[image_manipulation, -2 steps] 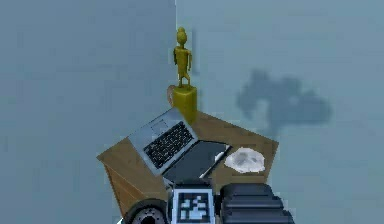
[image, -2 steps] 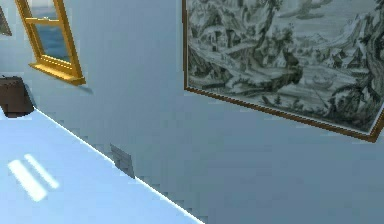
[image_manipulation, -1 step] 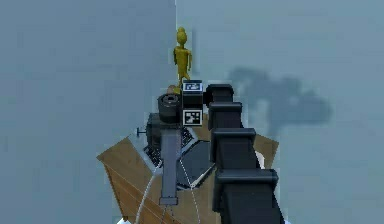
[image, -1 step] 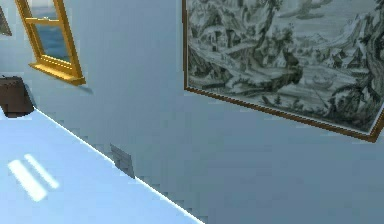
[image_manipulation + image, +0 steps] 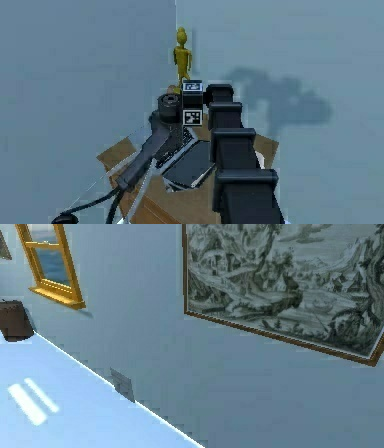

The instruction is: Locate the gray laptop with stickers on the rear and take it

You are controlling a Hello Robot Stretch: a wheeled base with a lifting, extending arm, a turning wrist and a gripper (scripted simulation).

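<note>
From where I stood, the place was a furnished room in a home. Indicators were as follows. A large landscape painting [image 5: 285, 284] in a brown frame hung on the pale blue wall [image 5: 140, 314]. A gold-framed picture or window [image 5: 55, 264] was mounted further along the same wall. An open cardboard box [image 5: 112, 152] occupied the corner, with a golden statuette [image 5: 181, 52] upright at its back
</note>
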